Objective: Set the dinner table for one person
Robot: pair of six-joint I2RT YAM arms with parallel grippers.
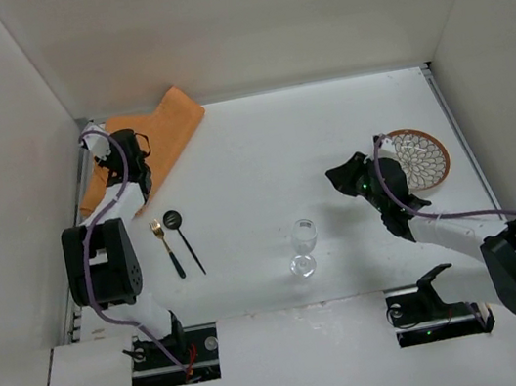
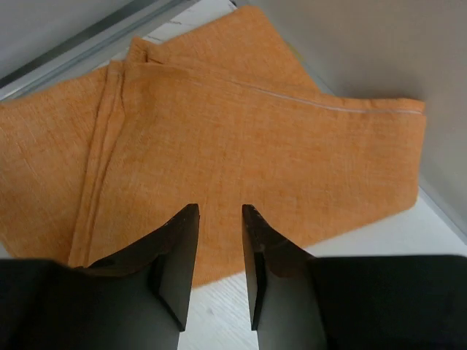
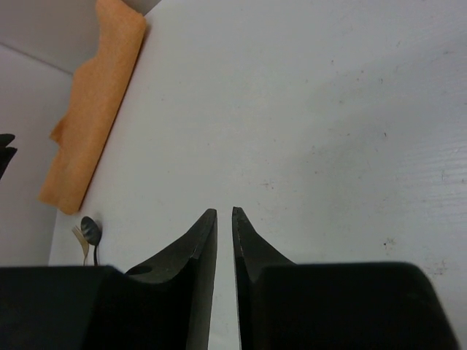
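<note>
The dinner table (image 1: 271,151) is a white tabletop. An orange cloth (image 1: 168,129) lies folded at its far left corner and fills the left wrist view (image 2: 219,131). My left gripper (image 1: 138,142) hovers at the cloth's near edge (image 2: 220,208), jaws a small gap apart with nothing between them. A gold-headed fork (image 1: 165,246) and a black spoon (image 1: 182,237) lie side by side near the left arm. A clear stemmed glass (image 1: 303,243) stands at the middle front. A patterned round plate (image 1: 418,158) sits at the right. My right gripper (image 1: 337,180) (image 3: 224,210) is left of the plate, jaws almost together and empty.
White walls close in the table on three sides, and a metal rail (image 1: 453,126) runs along each side edge. The right wrist view shows the cloth (image 3: 95,109), spoon (image 3: 90,230) and fork (image 3: 82,240) far across bare tabletop.
</note>
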